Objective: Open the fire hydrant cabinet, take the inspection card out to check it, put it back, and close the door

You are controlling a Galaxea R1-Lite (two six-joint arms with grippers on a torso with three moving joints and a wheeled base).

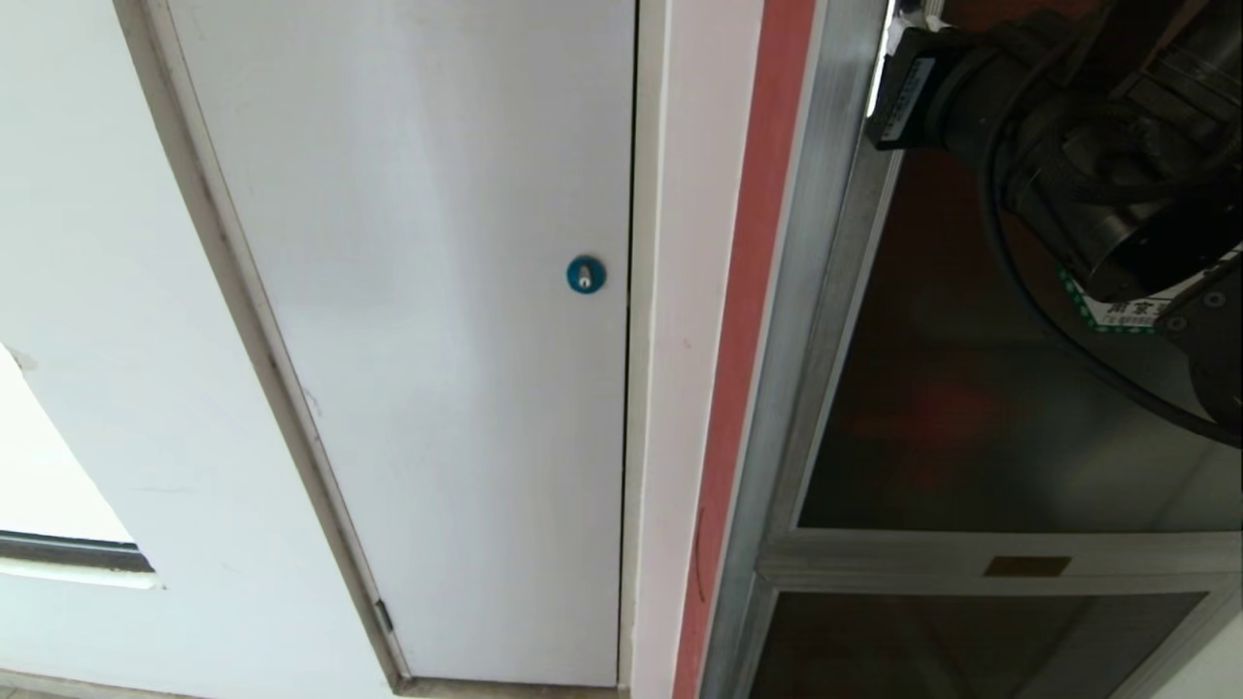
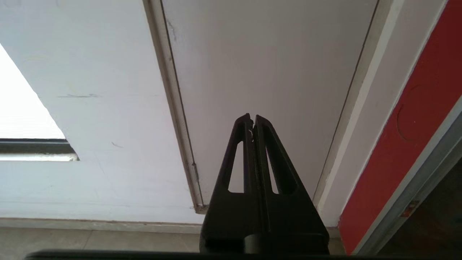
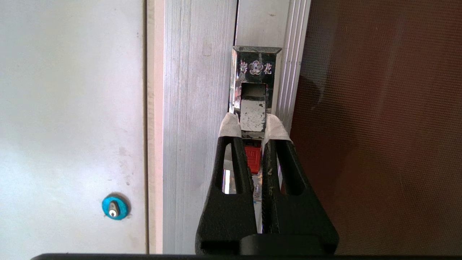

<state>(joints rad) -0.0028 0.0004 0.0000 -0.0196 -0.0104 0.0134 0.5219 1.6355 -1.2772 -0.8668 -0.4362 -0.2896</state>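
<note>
**Q:** How far along is the task?

**A:** At its first step. The door (image 3: 379,126), dark tinted glass in a silver frame, stands shut in the fire hydrant cabinet (image 1: 791,320); in the head view it fills the right of the frame, its green-bordered sticker (image 1: 1107,313) partly behind my right arm. The inspection card is nowhere in view; I judge it lies behind the glass. Opening, taking the card out, checking it, returning it and closing all remain.

**Q:** Where is the latch relative to your pincer?

**A:** In the right wrist view my right pincer (image 3: 252,126) sits at centre frame, its paper-wrapped fingertips (image 3: 229,126) clamped on the shiny metal latch pull (image 3: 253,115) from both sides. The small red latch part (image 3: 252,159) shows just below, between the two fingers. The engraved latch plate (image 3: 256,66) lies directly above the tips.

**Q:** And the other arm?

**A:** My left pincer (image 2: 252,121) is parked, fingers together on nothing, facing the white panel (image 1: 437,291) with the blue lock (image 1: 586,275), left of the cabinet.
</note>
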